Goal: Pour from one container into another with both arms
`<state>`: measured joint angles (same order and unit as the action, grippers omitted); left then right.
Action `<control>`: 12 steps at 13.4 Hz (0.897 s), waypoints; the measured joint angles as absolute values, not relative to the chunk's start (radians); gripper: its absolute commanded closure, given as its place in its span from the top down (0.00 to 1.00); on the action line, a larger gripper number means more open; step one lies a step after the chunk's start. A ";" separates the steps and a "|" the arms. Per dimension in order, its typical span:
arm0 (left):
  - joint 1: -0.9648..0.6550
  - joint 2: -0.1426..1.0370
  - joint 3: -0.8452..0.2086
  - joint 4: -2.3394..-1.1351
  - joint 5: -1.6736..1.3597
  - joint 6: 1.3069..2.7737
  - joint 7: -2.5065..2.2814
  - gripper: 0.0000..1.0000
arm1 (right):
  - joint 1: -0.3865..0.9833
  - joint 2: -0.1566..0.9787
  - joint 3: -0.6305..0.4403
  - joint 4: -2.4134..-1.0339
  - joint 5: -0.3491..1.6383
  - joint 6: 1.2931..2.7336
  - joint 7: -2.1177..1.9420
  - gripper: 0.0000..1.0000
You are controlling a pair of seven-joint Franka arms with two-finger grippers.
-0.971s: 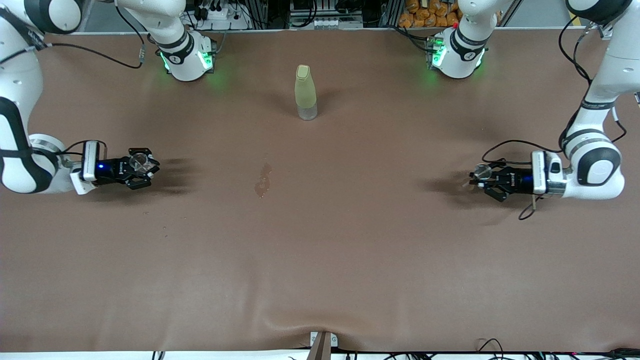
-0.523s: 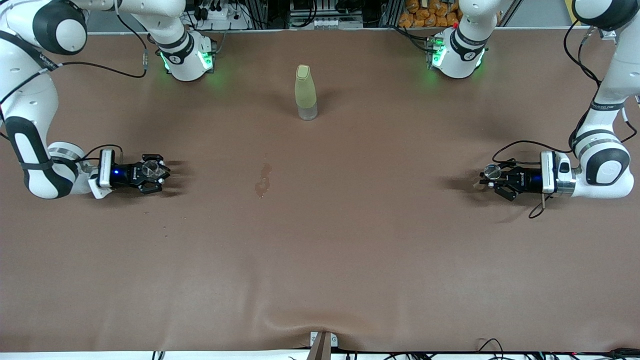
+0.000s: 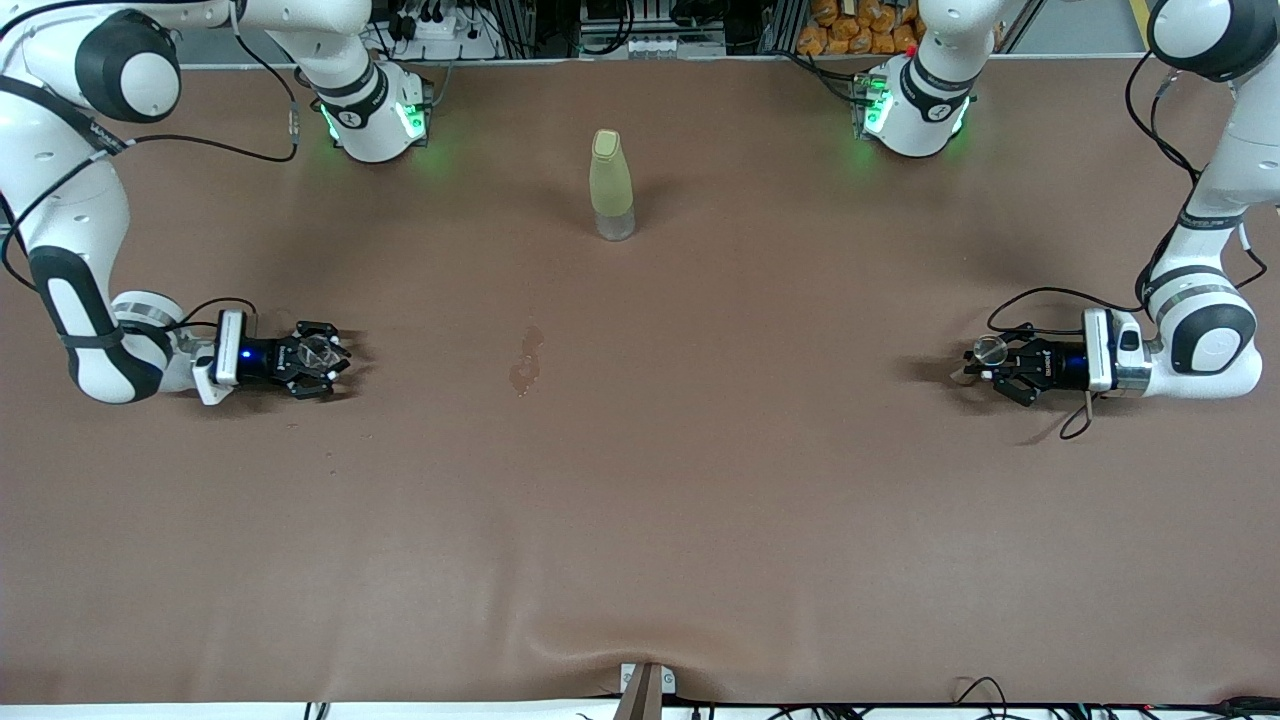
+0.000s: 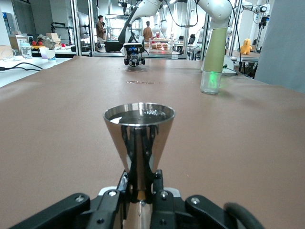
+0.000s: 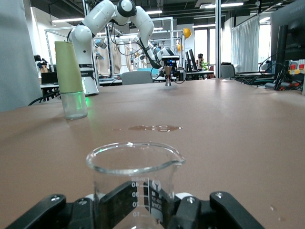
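Holding one vessel each, both arms sit low at the two ends of the table (image 3: 640,520).
Left gripper (image 3: 985,357) clenched on a steel jigger (image 4: 138,136) near its end's edge; right gripper (image 3: 325,358) clenched on a glass beaker (image 5: 134,183) — a green bottle (image 3: 610,185) stands upright between the bases, a wet spot (image 3: 526,362) mid-table.

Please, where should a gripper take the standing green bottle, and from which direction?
The bottle stands upright and apart from the left gripper and right gripper. Probably best gripped across its wider lower body, coming in level from either arm's end; the tapered top could slip.
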<state>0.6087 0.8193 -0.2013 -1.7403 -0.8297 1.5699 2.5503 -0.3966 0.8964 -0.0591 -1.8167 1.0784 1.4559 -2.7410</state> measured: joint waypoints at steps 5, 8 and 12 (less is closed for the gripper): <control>0.609 0.853 -0.200 -1.716 -0.810 1.570 2.561 0.00 | -0.391 0.912 -0.055 -1.813 1.095 1.463 -2.746 0.08; 0.609 0.860 -0.200 -1.712 -0.807 1.570 2.561 0.00 | -0.390 0.912 -0.054 -1.811 1.095 1.483 -2.746 0.20; 0.614 0.861 -0.197 -1.703 -0.807 1.570 2.561 0.00 | -0.390 0.912 -0.053 -1.808 1.096 1.514 -2.746 0.42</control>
<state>0.6136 0.8608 -0.1970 -1.7032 -0.8067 1.5699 2.5614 -0.3897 0.9122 -0.0532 -1.8080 1.0955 1.5140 -2.7460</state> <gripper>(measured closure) 0.789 0.789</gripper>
